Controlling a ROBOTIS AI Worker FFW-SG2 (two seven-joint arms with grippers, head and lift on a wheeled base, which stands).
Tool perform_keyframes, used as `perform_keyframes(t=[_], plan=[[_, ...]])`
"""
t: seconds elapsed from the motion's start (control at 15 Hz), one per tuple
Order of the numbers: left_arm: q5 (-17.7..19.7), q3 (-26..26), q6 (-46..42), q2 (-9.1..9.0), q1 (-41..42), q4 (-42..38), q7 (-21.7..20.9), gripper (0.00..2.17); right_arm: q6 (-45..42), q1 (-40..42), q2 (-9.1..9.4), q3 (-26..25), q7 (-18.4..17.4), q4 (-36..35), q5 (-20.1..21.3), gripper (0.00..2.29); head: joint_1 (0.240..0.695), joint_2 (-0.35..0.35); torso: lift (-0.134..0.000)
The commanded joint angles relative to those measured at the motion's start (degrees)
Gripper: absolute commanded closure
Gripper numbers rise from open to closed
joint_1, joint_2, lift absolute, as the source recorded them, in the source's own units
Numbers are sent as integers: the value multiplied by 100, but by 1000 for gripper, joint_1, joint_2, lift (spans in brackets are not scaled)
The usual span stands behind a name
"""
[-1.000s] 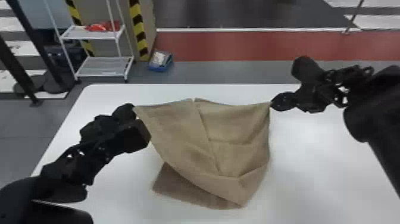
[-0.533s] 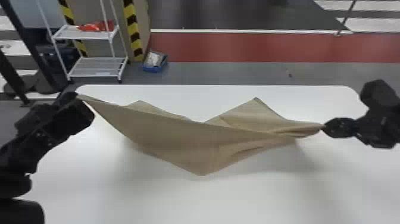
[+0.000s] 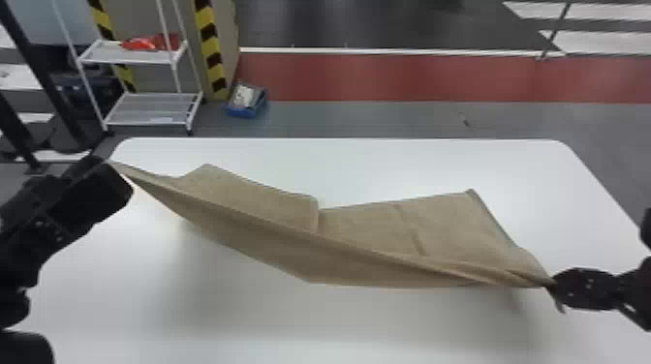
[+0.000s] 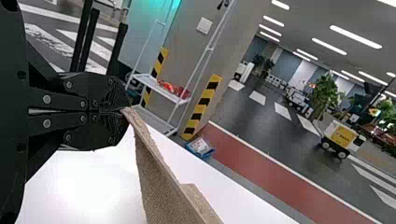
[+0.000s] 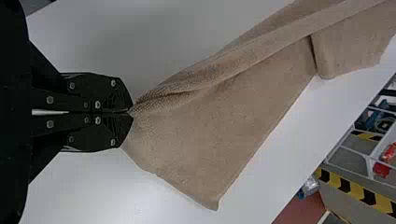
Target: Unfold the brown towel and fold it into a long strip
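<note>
In the head view the brown towel (image 3: 358, 256) is stretched between both grippers, its near edge taut and raised, its far part spread behind with two corners and a notch between them. My left gripper (image 3: 109, 163) holds the towel's left corner above the table's far left. My right gripper (image 3: 552, 283) holds the right corner, nearer and lower. In the left wrist view the left gripper (image 4: 122, 111) is shut on a corner of the towel (image 4: 161, 179). The right wrist view has the right gripper (image 5: 130, 112) shut on a bunched corner of the towel (image 5: 224, 121).
The white table (image 3: 242, 329) lies under the towel, with bare surface in front of it and at the far right. Beyond the table's far edge stand a white shelf rack (image 3: 150, 109) and a blue box (image 3: 247, 100) on the floor.
The grippers have moved far apart, left one leftward, right one rightward and nearer. The towel has gone from hanging folded to a wide taut span, its far part now spread out more behind.
</note>
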Motion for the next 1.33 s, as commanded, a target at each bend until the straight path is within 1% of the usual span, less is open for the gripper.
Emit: perform_keyframes(t=[0.0,0.07,0.13,0.2,0.27,0.33,0.4,0.47,0.53,0.6,0.67,0.73,0.8,0.87,0.93,1.0,1.13,1.2,1.27], plan=[[41,137,8,0,-8,-64,0,2061,492,32,16,-301,36,-398,-682,1511,695,10,-123],[59,172,8,0,-52,-64,0,2061,809,-109,16,-468,36,-398,-1025,1511,695,33,-123],[138,190,113,0,-148,-64,9,2061,1108,-320,16,-512,36,-398,-1192,1511,695,39,-123],[217,163,236,0,-289,-64,35,2061,1248,-540,34,-477,36,-389,-1244,1514,695,42,-123],[384,93,342,-9,-482,-38,149,2061,1653,-874,78,-407,36,-301,-1315,1514,695,47,-123],[560,-12,465,-35,-720,68,158,2064,2145,-1260,104,-204,36,-125,-1306,1578,695,50,-123],[727,-258,729,-44,-1124,331,158,2064,2479,-1612,104,24,36,103,-1279,1598,695,51,-123],[788,-610,992,-53,-1634,762,176,2064,2742,-2087,113,332,36,481,-1218,1598,695,50,-123],[788,-918,1098,-176,-2135,1245,281,2108,2760,-2570,175,587,36,912,-1121,1598,695,48,-123],[841,-1172,1238,-307,-2592,1711,360,2135,2795,-2983,210,780,35,1316,-1086,1598,678,42,-123],[920,-1357,1273,-518,-3119,2335,466,2132,2778,-3449,263,921,-185,1817,-1086,1602,659,36,-123],[938,-1462,1256,-677,-3585,2915,571,2135,2760,-3836,315,1044,-413,2265,-1104,1663,639,28,-123],[947,-1489,1203,-844,-4068,3539,676,2135,2672,-4293,342,1202,-738,2872,-1130,1663,622,19,-123],[1052,-1506,1186,-888,-4499,4014,852,2132,2461,-4846,359,1386,-1028,3522,-1148,1663,584,-4,-123],[1175,-1489,1221,-896,-4868,4330,1002,2132,2268,-5347,412,1527,-1327,4128,-1165,1747,563,-11,-123],[1263,-1471,1238,-896,-5079,4515,1098,2132,2197,-5664,456,1597,-1626,4462,-1183,1865,538,-14,-123],[1281,-1366,1256,-888,-5404,4603,1177,2132,2145,-6068,473,1571,-2022,4647,-1209,1882,496,-12,-123],[1307,-1269,1344,-870,-5457,4568,1221,2132,2215,-6253,473,1492,-2066,4647,-1262,1885,452,-10,-123],[1368,-1216,1537,-826,-5422,4348,1248,2132,2356,-6305,456,1413,-2066,4559,-1323,1885,429,-8,-123]])
